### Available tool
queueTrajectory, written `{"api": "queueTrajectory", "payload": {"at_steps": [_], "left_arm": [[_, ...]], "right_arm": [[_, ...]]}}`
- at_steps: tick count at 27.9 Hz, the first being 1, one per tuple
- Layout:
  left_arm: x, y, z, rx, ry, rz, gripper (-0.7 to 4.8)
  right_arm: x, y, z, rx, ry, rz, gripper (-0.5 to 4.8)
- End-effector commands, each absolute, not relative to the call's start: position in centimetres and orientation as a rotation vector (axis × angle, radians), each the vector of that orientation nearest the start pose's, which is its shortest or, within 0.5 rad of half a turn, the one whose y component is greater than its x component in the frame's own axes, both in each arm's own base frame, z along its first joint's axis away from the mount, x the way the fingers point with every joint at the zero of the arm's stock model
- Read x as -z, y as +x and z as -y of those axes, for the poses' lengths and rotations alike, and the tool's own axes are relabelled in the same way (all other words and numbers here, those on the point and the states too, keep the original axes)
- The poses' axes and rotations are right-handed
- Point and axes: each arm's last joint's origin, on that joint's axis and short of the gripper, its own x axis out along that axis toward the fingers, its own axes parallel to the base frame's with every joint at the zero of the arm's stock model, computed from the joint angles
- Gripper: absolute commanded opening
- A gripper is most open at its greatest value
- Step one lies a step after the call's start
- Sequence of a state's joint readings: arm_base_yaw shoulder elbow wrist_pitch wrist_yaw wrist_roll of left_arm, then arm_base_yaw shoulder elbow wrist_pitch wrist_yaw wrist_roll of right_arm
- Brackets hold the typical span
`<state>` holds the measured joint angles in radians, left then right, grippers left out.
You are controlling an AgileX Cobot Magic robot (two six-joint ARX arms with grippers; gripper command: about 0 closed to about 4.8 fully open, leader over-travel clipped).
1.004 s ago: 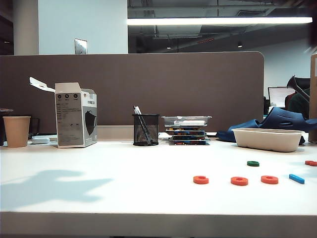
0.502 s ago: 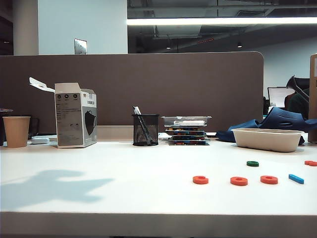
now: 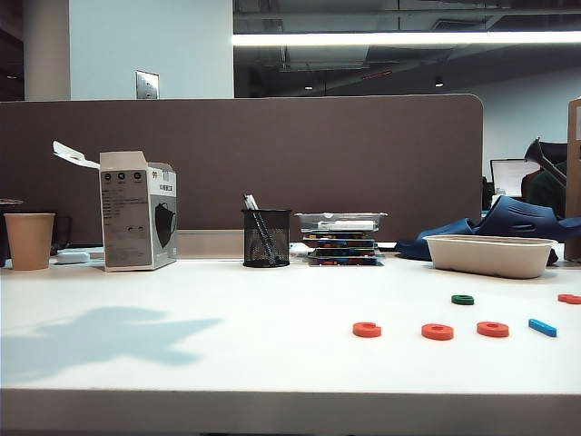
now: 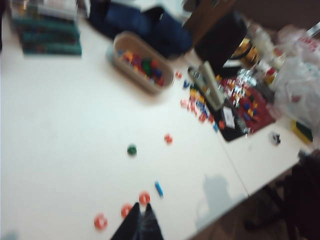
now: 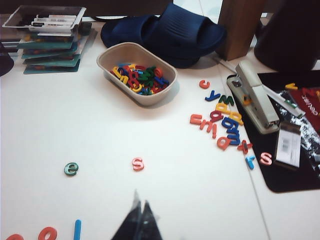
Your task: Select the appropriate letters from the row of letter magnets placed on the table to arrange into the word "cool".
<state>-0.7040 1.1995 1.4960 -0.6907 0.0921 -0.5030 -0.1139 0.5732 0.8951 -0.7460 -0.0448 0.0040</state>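
Three orange letters (image 3: 367,330) and a light-blue bar (image 3: 543,327) are lying in a row near the front right of the white table (image 3: 182,363), a green letter (image 3: 463,299) just behind them. Both arms are hanging high above: the left gripper (image 4: 139,223) and right gripper (image 5: 138,220) are showing fingertips pressed together, holding nothing.

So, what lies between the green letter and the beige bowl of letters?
Only bare white table lies between the green letter and the bowl, as the right wrist view shows.
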Motion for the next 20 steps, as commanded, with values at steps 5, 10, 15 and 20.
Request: {"api": "queueTrajectory", "payload": {"at_steps": [5,10,15,20], "left_arm": [[-45.7,20.3,11.0,0.521,-0.283,-0.354,-0.05],[-47.2,21.4,5.7,0.336,-0.189,-0.288,-0.05],[-48.1,18.7,2.3,0.18,-0.077,-0.273,-0.05],[-48.0,14.2,1.1,0.086,-0.047,-0.237,-0.05]], "right_arm": [[-32.0,8.1,0.8,0.071,0.063,-0.365,-0.06],[-31.2,6.7,0.6,0.061,0.076,-0.32,-0.06],[-30.4,5.7,0.3,0.024,0.079,-0.278,-0.06],[-29.1,5.7,0.2,-0.006,0.076,-0.272,-0.06]]}}
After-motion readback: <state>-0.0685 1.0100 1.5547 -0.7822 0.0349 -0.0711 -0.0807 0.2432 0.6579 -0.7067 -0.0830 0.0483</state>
